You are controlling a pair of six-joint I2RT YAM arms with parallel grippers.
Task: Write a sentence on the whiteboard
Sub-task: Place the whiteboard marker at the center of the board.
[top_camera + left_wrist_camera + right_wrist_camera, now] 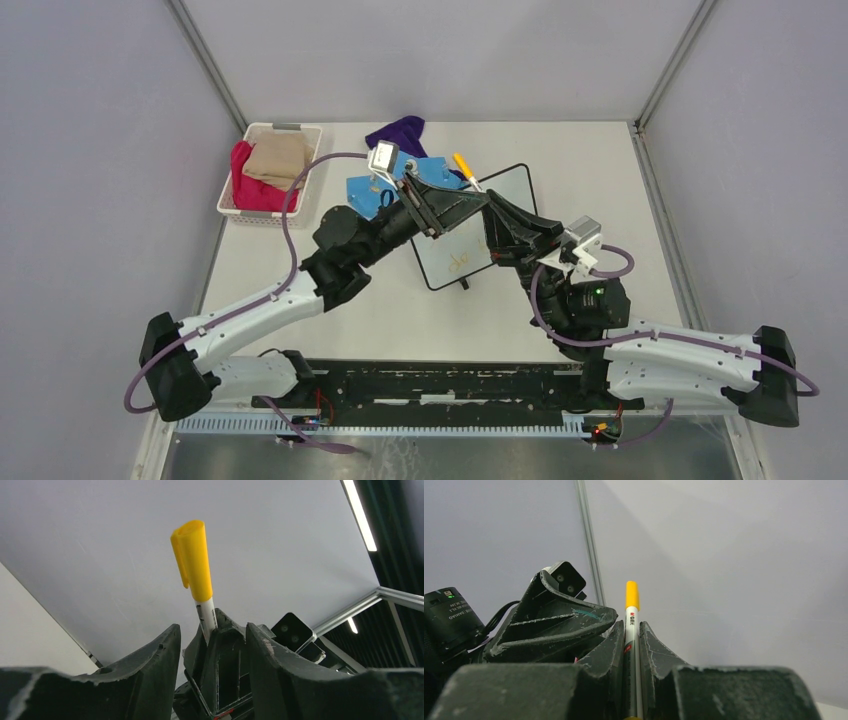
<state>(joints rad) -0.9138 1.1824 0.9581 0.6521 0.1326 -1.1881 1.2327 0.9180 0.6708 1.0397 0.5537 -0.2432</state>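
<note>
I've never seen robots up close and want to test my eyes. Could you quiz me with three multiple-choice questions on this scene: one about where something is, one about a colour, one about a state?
1. Where does the white rectangular plastic basket stand?
A) at the far left of the white table
B) at the near right corner
C) between the two arm bases

2. What colour is the cap of the slim white marker pen?
A) blue
B) yellow
C) green

3. How is the marker pen right now?
A) lying flat on the table
B) dropped in the basket
C) clamped in the right arm's jaws

Answers:
1 A: the top view shows the basket at the table's far left.
2 B: the left wrist view shows a yellow cap.
3 C: the right wrist view shows the jaws shut on the barrel.
</note>
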